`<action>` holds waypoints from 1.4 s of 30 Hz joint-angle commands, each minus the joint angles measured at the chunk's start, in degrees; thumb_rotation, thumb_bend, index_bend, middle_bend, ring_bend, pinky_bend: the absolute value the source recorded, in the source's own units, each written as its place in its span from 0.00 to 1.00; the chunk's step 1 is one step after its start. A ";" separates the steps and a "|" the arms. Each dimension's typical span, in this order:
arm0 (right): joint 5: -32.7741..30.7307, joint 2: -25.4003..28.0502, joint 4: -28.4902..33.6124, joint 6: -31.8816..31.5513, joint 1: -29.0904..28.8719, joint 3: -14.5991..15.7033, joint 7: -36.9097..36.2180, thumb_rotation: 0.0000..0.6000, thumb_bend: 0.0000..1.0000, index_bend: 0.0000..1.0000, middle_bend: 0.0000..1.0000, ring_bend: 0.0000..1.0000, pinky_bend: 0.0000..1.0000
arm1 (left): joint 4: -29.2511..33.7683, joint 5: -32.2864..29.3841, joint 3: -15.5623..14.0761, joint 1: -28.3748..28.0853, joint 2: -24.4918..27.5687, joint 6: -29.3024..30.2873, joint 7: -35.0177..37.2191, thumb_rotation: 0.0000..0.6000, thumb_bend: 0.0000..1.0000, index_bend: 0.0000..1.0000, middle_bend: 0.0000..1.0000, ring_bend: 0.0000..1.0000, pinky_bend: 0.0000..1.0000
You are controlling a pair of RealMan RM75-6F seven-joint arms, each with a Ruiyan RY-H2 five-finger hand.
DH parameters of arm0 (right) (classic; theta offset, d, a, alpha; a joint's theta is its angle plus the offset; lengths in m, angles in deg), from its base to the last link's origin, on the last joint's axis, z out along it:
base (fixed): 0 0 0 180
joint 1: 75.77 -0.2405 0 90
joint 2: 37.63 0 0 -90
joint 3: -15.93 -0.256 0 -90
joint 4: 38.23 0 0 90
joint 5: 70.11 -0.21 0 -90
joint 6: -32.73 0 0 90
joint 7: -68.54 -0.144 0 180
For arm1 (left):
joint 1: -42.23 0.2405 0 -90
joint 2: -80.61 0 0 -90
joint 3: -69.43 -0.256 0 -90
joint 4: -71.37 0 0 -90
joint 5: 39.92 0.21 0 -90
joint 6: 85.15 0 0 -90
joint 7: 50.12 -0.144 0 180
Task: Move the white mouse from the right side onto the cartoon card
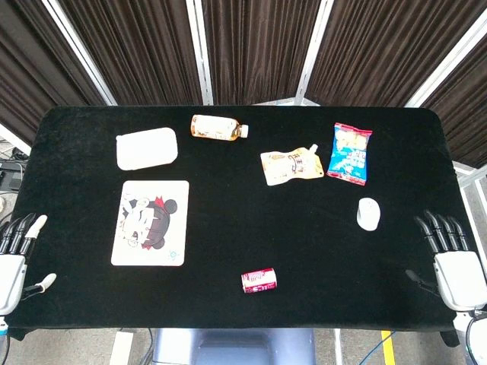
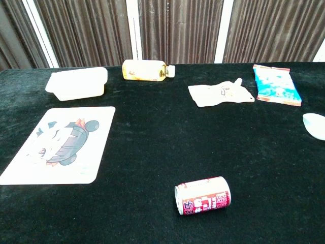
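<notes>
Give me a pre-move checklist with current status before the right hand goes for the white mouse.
1. Right hand holds nothing, fingers apart: ok.
2. White mouse sits alone on the table's right side, nothing touching it: ok.
3. Cartoon card lies flat with nothing on it: ok.
4. Left hand at the near left edge, off the card: ok.
5. Route from mouse to card: the red can lies on its side nearer the front edge, the pouch lies farther back; the lane between looks free: ok.
6. Mouse's underside and how it will grip: cannot tell.
</notes>
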 commanded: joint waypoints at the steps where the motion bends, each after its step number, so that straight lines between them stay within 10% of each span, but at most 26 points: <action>1: 0.00 -0.08 -0.18 0.22 -0.05 0.11 0.06 1.00 0.00 0.00 0.00 0.00 0.00 | -0.03 -0.09 0.05 -0.03 -0.02 -0.10 0.01 1.00 0.00 0.00 0.00 0.00 0.00; 11: 4.67 -1.56 -11.01 10.56 -8.72 0.49 -1.12 1.00 0.00 0.00 0.00 0.00 0.00 | 0.23 -1.17 1.01 -0.69 -0.11 -0.90 -0.19 1.00 0.00 0.00 0.00 0.00 0.00; 30: 24.09 -20.84 -70.47 14.42 -31.83 9.50 -22.72 1.00 0.00 0.03 0.05 0.00 0.00 | -3.73 -11.56 6.50 -3.83 -4.72 -4.38 -3.93 1.00 0.00 0.00 0.00 0.00 0.00; 42: 23.52 -27.67 -80.89 18.80 -32.43 14.05 -28.70 1.00 0.00 0.03 0.07 0.00 0.00 | -5.77 -14.41 7.56 -4.68 -6.46 -4.96 -5.29 1.00 0.00 0.00 0.00 0.00 0.00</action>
